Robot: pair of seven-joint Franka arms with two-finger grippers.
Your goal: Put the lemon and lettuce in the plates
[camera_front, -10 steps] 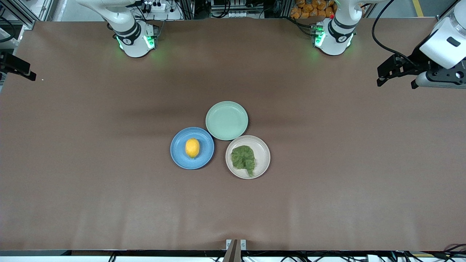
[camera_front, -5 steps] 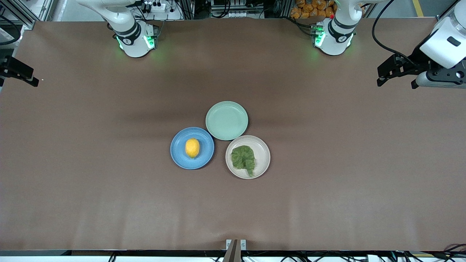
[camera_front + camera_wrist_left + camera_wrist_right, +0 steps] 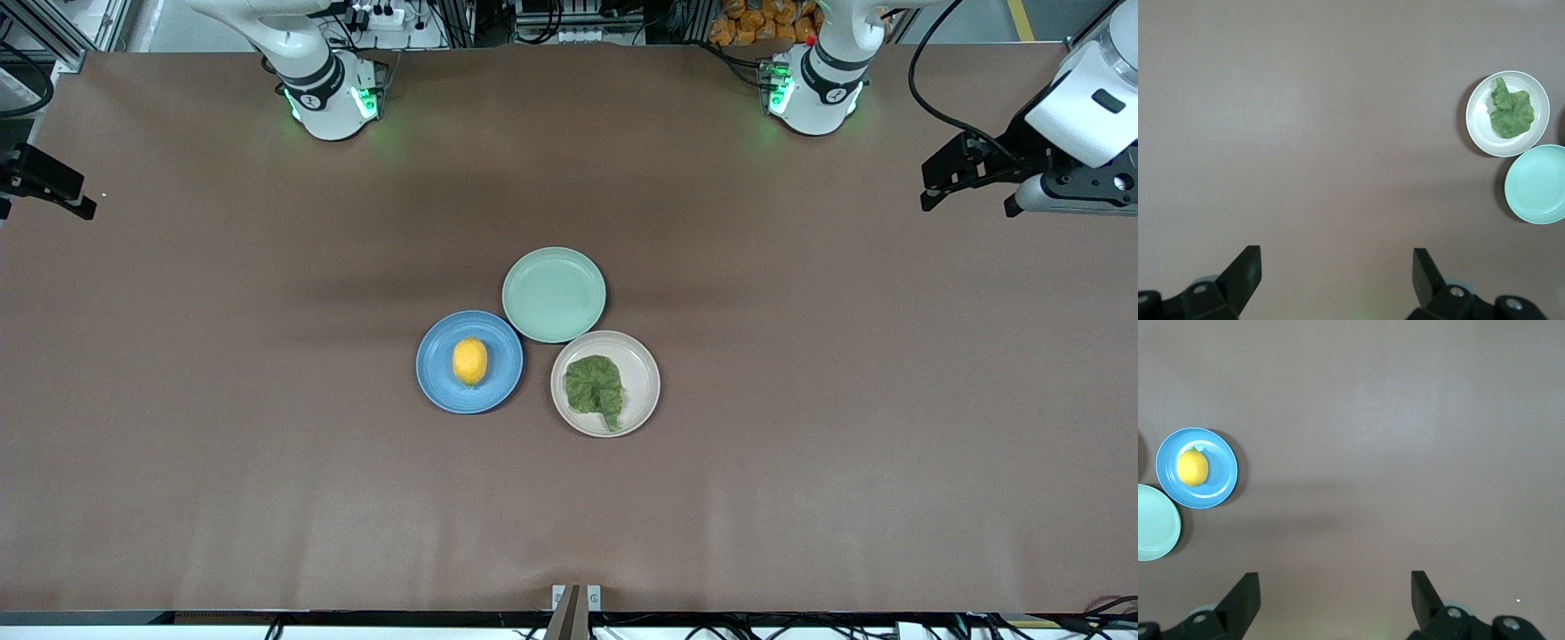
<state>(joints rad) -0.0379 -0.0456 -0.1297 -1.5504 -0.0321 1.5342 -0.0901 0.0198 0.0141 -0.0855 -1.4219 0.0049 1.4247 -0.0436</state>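
The yellow lemon (image 3: 469, 361) lies in the blue plate (image 3: 436, 384) at the table's middle. The dark-green lettuce (image 3: 594, 387) lies in the beige plate (image 3: 645, 373) beside it, toward the left arm's end. My left gripper (image 3: 967, 204) is open and empty, held high over the left arm's end of the table. My right gripper (image 3: 53, 187) is open and empty over the right arm's end. The left wrist view shows the left gripper (image 3: 1337, 257), lettuce (image 3: 1511, 112) and beige plate (image 3: 1477, 127). The right wrist view shows the right gripper (image 3: 1335, 581), lemon (image 3: 1193, 467) and blue plate (image 3: 1223, 480).
A pale green plate (image 3: 553, 294) holds nothing and touches both other plates, farther from the front camera than they are. It also shows in the left wrist view (image 3: 1538, 183) and the right wrist view (image 3: 1155, 523). Bare brown table lies all around the plates.
My right gripper has drifted a little lower in the front view at the table's edge. The left gripper, plates, lemon and lettuce have not moved.
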